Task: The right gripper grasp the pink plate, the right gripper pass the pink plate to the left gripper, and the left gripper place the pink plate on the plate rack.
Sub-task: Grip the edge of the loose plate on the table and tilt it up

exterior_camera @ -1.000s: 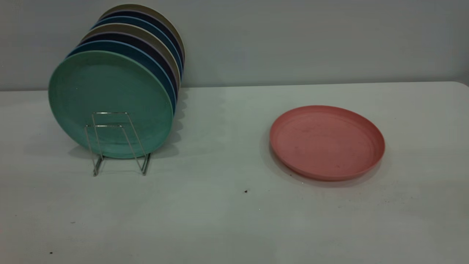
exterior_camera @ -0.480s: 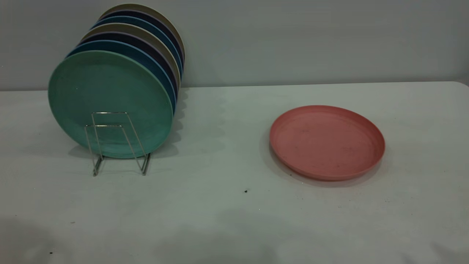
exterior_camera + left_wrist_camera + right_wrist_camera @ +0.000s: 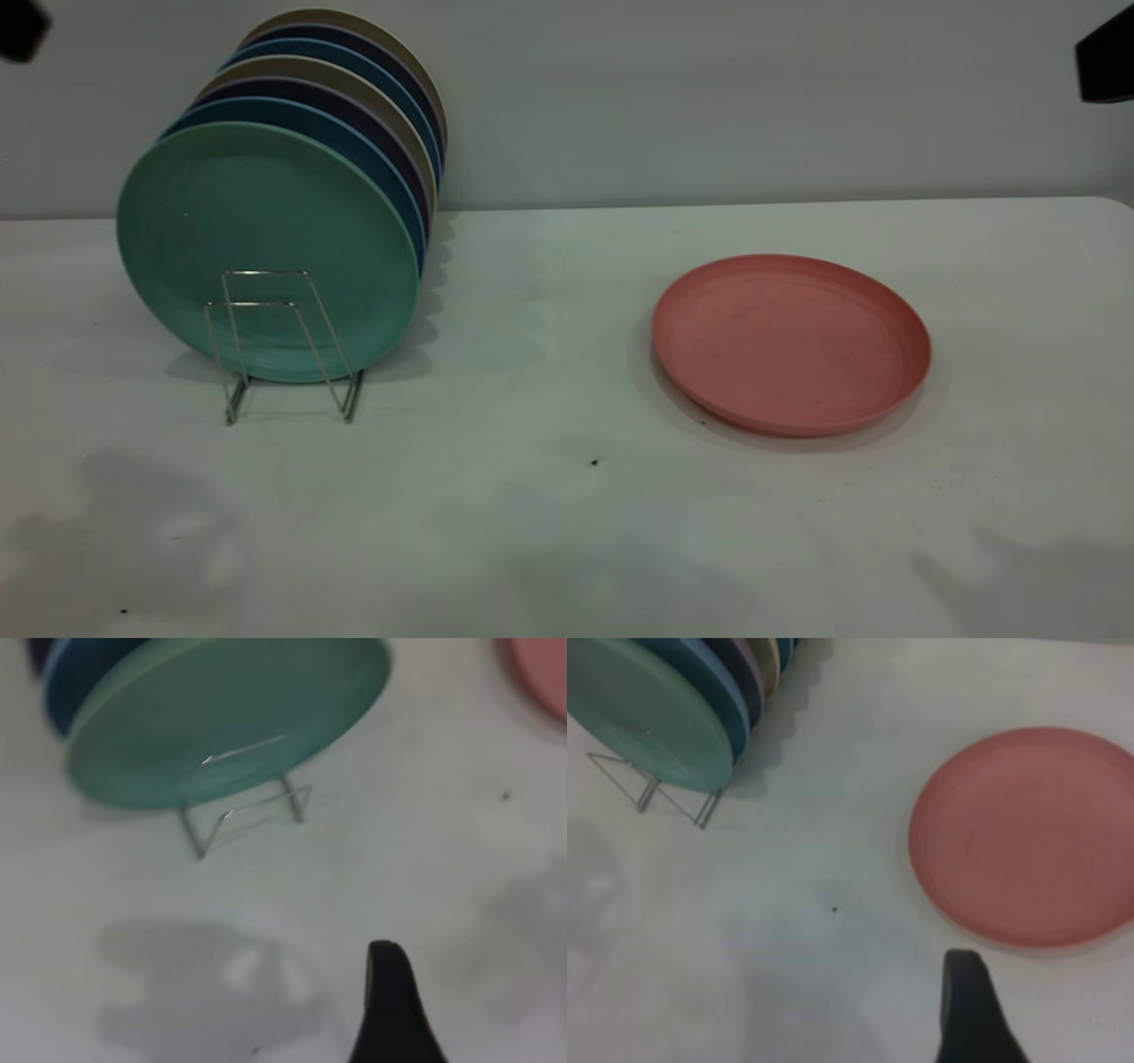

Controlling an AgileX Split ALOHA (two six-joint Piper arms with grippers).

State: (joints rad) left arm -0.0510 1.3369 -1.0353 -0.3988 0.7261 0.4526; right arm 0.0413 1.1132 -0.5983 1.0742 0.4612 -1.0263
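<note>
The pink plate (image 3: 790, 342) lies flat on the white table (image 3: 549, 266), right of centre; it also shows in the right wrist view (image 3: 1028, 835) and at the edge of the left wrist view (image 3: 542, 673). The plate rack (image 3: 283, 347) stands at the left, and its front wire loops hold nothing. My left gripper (image 3: 390, 1001) hangs above the table in front of the rack (image 3: 248, 806). My right gripper (image 3: 970, 1010) hangs above the table in front of the pink plate. Both are clear of everything. A black part of each arm shows in the exterior view's top corners, the left arm (image 3: 19, 28) and the right arm (image 3: 1106, 62).
A green plate (image 3: 266, 252) stands upright at the rack's front, with several blue, dark and beige plates (image 3: 354, 97) behind it. A grey wall rises behind the table. Arm shadows lie on the table's front.
Black parts of both arms have come into the exterior view's top corners, and their shadows have spread over the table's front. The pink plate and the rack have not moved.
</note>
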